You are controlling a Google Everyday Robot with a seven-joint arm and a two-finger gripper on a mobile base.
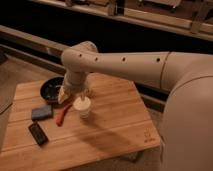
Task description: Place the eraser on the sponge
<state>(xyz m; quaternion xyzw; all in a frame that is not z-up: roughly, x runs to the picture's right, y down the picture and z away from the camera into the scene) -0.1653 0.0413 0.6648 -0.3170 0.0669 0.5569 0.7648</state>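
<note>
Currently the eraser [38, 133] is seen lying flat on the wooden table [115, 130], near its front left edge, just in front of the sponge [42, 112] and apart from it, not on it. The gripper [81, 104] is held well above the table, right of the orange stick [62, 115] and near the black bowl [51, 89], well away from the eraser; its jaws are spread wide and neither task item is held. The eraser is judged light, stiff and low in profile; it is best taken across its narrow width at mid-length, fingertips brought nearly to the wood. The sponge is judged soft, so a low release is advised
</note>
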